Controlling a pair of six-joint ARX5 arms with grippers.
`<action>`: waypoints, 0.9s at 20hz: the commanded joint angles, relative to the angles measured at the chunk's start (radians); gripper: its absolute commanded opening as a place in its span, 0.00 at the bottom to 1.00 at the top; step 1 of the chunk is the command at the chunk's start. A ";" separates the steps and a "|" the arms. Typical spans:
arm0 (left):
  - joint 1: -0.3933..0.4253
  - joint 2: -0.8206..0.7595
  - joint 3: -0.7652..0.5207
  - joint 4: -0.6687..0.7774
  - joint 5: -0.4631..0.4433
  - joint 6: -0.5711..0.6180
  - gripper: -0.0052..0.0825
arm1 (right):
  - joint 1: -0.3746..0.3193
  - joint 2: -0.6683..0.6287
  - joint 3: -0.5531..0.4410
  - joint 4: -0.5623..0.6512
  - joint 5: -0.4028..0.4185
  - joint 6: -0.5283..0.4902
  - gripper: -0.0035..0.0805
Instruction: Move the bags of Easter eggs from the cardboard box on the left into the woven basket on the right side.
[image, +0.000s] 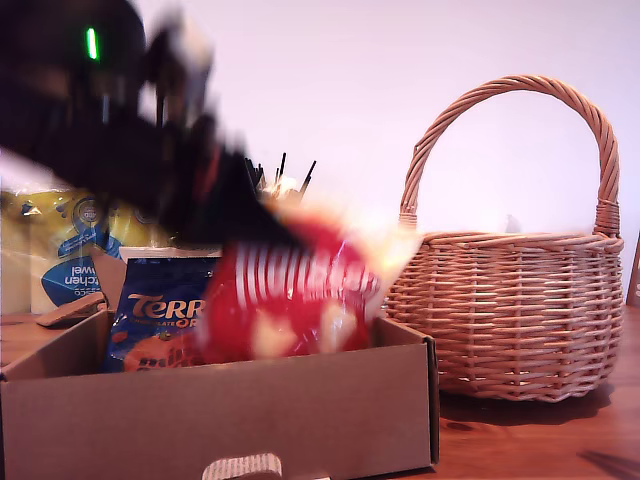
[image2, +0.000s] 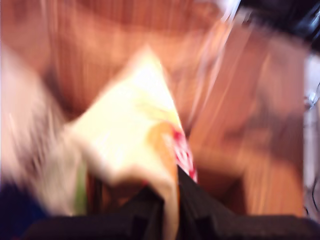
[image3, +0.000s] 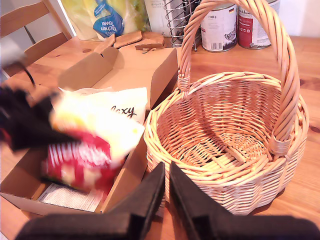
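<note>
My first hand (image2: 167, 200) is clenched on the shiny red-and-yellow candy bag (image: 295, 290) above the brown cardboard box (image: 220, 420); next it must go over into the empty round tan woven basket (image3: 225, 145), by which my second hand (image3: 166, 200) waits, nearly closed, holding nothing.

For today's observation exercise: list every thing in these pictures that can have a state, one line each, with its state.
Maltesers bag: lifted over the box, held by my first gripper.
Terry's bag: upright in the box.
Galaxy bag: upright in the box.
cardboard box: open.
woven basket: upright, empty.
my second gripper: shut, holding nothing.
</note>
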 joint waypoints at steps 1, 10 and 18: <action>-0.003 -0.034 0.033 0.007 0.009 -0.014 0.03 | 0.005 -0.006 -0.014 0.008 -0.003 -0.003 0.03; -0.068 -0.045 0.074 0.143 -0.056 -0.068 0.03 | 0.005 -0.006 -0.014 0.009 -0.003 -0.003 0.03; -0.141 0.126 0.173 0.327 -0.204 -0.101 0.03 | 0.005 -0.006 -0.014 0.008 -0.003 -0.003 0.03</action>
